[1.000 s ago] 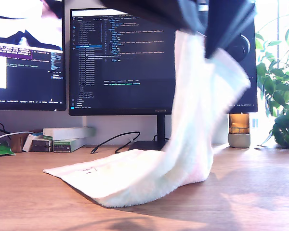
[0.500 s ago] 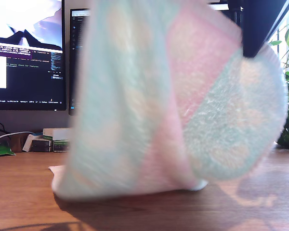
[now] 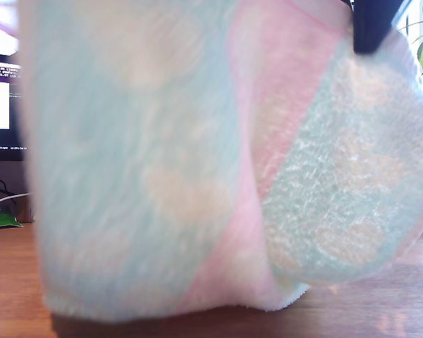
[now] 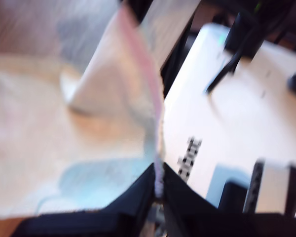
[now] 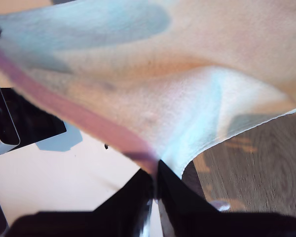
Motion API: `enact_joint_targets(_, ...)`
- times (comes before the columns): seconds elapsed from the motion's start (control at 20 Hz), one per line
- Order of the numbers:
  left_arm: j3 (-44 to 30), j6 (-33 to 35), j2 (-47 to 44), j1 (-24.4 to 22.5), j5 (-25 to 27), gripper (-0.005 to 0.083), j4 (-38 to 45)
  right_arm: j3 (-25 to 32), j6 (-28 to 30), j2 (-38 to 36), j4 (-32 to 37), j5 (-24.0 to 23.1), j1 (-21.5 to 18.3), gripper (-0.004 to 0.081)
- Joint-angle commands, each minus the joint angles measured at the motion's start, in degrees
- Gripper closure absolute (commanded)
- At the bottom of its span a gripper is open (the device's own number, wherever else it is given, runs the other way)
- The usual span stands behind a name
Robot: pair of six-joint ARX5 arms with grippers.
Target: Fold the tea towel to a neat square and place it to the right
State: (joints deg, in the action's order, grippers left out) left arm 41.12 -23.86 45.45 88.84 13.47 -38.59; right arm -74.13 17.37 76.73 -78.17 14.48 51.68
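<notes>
Both grippers clamp the tea towel's [image 3: 141,176] pink edge: my first gripper [image 4: 158,190]; my second gripper [image 5: 155,185]; cloth hangs between them toward the wooden desk [image 3: 381,310].

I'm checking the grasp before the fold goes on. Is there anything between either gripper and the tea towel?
Nothing visible. My first gripper is shut on the tea towel's pink edge, and my second gripper is shut on that edge too. The towel hangs lifted, its lower end on the wooden table.

Tea towel [image 3: 148,162]: mint-green, cream blotches, pink band.
</notes>
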Motion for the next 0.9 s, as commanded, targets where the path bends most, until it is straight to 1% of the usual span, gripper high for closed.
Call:
enact_joint_targets(0.0,-0.07,-0.17,-2.29,-2.16,0.68,0.0798,-0.7,-0.24,0.13,0.59,0.11,-0.37,0.02,0.0782)
enact_joint_targets(0.05,-0.07,-0.24,-3.23,-3.48,3.76,0.0798,-1.09,-0.24,0.87,0.59,0.87,-1.97,-0.07,0.0782)
enact_joint_targets(0.15,-0.07,-0.04,-3.98,-5.97,9.57,0.0798,-1.81,-0.24,1.18,0.66,3.87,-6.97,-0.11,0.0782)
enact_joint_targets(0.25,-0.07,0.46,-3.85,-8.98,13.03,0.0798,-3.61,-0.24,2.84,1.07,8.46,-9.7,-0.68,0.0782)
enact_joint_targets(0.45,-0.07,1.95,-1.75,-15.28,14.78,0.0798,-3.82,-0.24,7.54,4.22,16.61,-15.17,-2.14,0.0782)
enact_joint_targets(0.5,-0.07,2.01,-0.59,-16.72,16.17,0.0798,-3.52,-0.24,8.57,5.4,18.21,-16.5,-2.56,0.0782)
enact_joint_targets(0.55,-0.07,2.01,0.68,-18.43,17.66,0.0798,-2.82,-0.24,8.68,6.86,20.2,-16.81,-3.26,0.0782)
enact_joint_targets(0.6,-0.07,2.29,2.08,-20.31,17.9,0.0798,-1.73,-0.24,9.55,8.22,22.08,-16.76,-4.44,0.0782)
enact_joint_targets(0.7,-0.07,3.32,5.18,-23.85,17.18,0.0798,0.33,-0.24,11.52,11.1,25.22,-17.29,-6.12,0.0782)
enact_joint_targets(0.8,-0.07,3.34,8.96,-26.84,17.18,0.0798,2.01,-0.24,13.0,13.44,27.98,-19.54,-7.85,0.0782)
enact_joint_targets(0.85,-0.09,3.39,10.84,-28.28,17.25,0.0798,3.19,-0.24,13.53,14.27,29.86,-19.85,-8.94,0.0782)
